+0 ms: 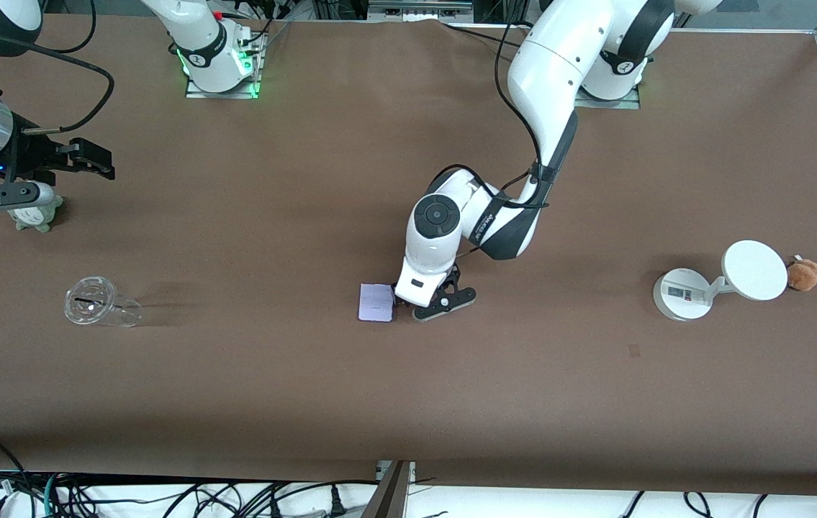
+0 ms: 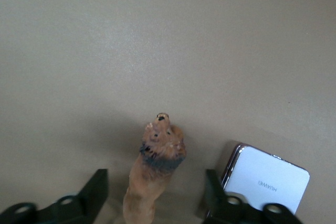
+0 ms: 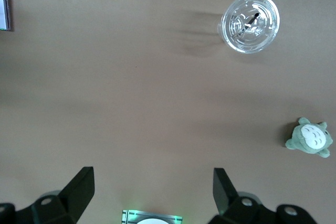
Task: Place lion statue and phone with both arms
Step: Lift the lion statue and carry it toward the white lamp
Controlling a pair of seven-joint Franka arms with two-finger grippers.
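Straddling small reddish-brown lion figurine (image 2: 156, 174), left gripper (image 2: 156, 192) fingers apart, not yet pinching; figurine on table beside pale lavender phone (image 1: 375, 301). Close centred, avoid phone edge. Right gripper (image 3: 152, 188) waits, spread wide, over green plush (image 1: 37, 216).

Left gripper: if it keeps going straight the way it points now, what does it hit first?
The left gripper points down at the table and straddles the lion statue, beside the phone. Going on, it would likely meet the statue between its open fingers, then the table.
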